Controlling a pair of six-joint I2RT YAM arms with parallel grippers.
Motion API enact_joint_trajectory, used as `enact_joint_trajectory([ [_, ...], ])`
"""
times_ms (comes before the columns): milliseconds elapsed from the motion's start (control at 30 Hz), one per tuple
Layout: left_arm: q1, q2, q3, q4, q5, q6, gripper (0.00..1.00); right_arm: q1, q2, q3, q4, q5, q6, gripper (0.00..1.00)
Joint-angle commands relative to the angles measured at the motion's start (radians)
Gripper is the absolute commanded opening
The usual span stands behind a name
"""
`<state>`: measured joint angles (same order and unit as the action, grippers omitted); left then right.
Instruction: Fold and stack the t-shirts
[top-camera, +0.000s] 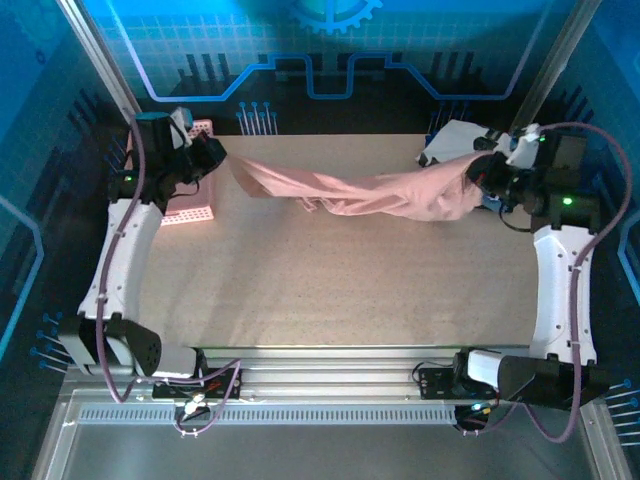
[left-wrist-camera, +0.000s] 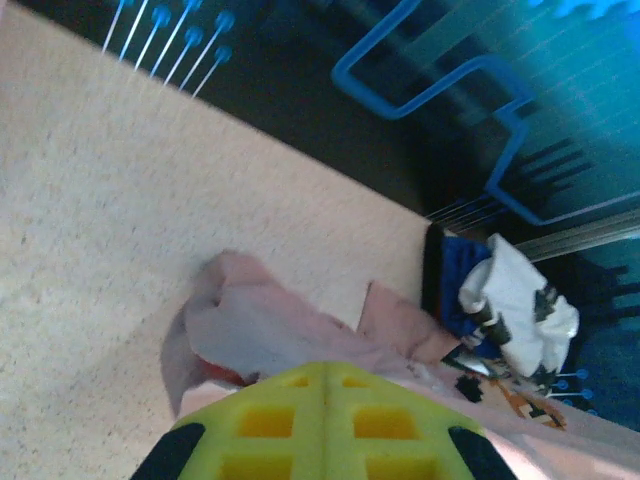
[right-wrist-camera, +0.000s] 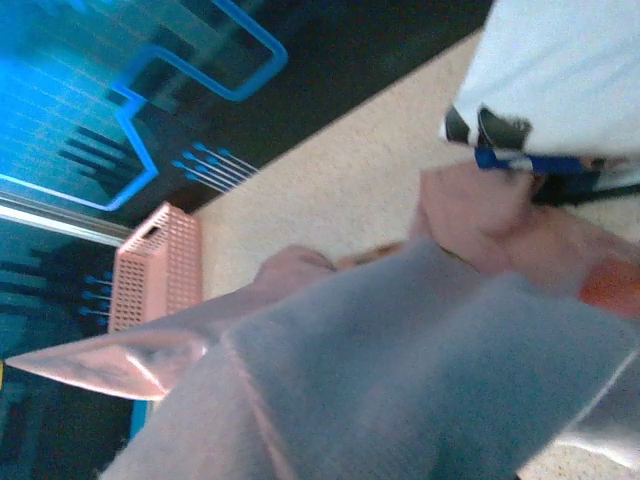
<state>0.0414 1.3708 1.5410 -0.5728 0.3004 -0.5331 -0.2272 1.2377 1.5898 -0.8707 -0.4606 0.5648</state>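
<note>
Step in hand, as I judge it: opening out the pink shirt before folding. The left end effector and right end effector are each clamped fully closed on one end of it, so it hangs between them as a twisted, sagging band over the far part of the counter. The next move likely calls for drawing the thin, soft, creased cloth taut and laying it flat. A white shirt with black patches lies crumpled at the far right corner, and a rigid pink lattice basket stands far left.
</note>
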Motion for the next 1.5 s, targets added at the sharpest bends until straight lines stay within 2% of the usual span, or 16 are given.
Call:
enact_joint_trajectory([
  [0, 0.011, -0.093, 0.132, -0.077, -0.042, 0.069, 0.00, -0.064, 0.011, 0.160, -0.075, -0.132, -0.060, 0.00],
  [100, 0.014, -0.136, 0.236, -0.132, -0.108, 0.105, 0.00, -0.135, 0.030, 0.236, -0.103, -0.212, -0.082, 0.00],
  [200, 0.017, -0.150, 0.356, -0.194, -0.136, 0.155, 0.00, -0.130, 0.020, 0.290, -0.106, -0.223, -0.078, 0.00],
  [400, 0.017, -0.185, 0.520, -0.267, -0.177, 0.217, 0.00, -0.125, -0.066, 0.265, -0.082, -0.263, -0.007, 0.00],
  [467, 0.017, -0.202, 0.537, -0.272, -0.185, 0.220, 0.00, -0.119, -0.112, 0.228, -0.061, -0.285, 0.038, 0.00],
  [533, 0.017, -0.217, 0.507, -0.263, -0.142, 0.188, 0.00, -0.099, -0.144, 0.178, -0.042, -0.299, 0.062, 0.00],
  [600, 0.015, -0.251, 0.384, -0.220, -0.020, 0.107, 0.00, -0.093, -0.162, 0.120, -0.072, -0.274, 0.056, 0.00],
  [667, 0.004, -0.330, 0.134, -0.125, 0.087, -0.022, 0.00, -0.091, -0.188, 0.020, -0.053, -0.278, 0.059, 0.00],
  [700, -0.017, -0.381, 0.015, -0.080, 0.102, -0.070, 0.04, -0.089, -0.197, -0.014, -0.045, -0.275, 0.062, 0.00],
  [800, -0.144, -0.520, -0.364, 0.003, 0.074, -0.171, 0.19, -0.089, -0.221, -0.103, -0.064, -0.246, 0.040, 0.00],
  [933, -0.359, -0.565, -0.594, 0.033, -0.050, -0.218, 0.43, -0.084, -0.240, -0.155, -0.116, -0.184, -0.019, 0.00],
  [1000, -0.426, -0.525, -0.623, 0.073, -0.083, -0.227, 0.55, -0.081, -0.247, -0.183, -0.124, -0.166, -0.031, 0.00],
  [1100, -0.519, -0.390, -0.604, 0.161, -0.083, -0.249, 0.62, -0.082, -0.258, -0.215, -0.159, -0.105, -0.060, 0.00],
  [1233, -0.669, -0.118, -0.496, 0.248, -0.086, -0.251, 0.64, -0.085, -0.288, -0.246, -0.196, -0.018, -0.081, 0.00],
  [1367, -0.727, 0.150, -0.318, 0.267, -0.047, -0.255, 0.65, -0.095, -0.316, -0.259, -0.244, 0.087, -0.100, 0.00],
  [1467, -0.752, 0.331, -0.143, 0.205, -0.051, -0.206, 0.64, -0.103, -0.335, -0.303, -0.246, 0.102, -0.094, 0.00],
])
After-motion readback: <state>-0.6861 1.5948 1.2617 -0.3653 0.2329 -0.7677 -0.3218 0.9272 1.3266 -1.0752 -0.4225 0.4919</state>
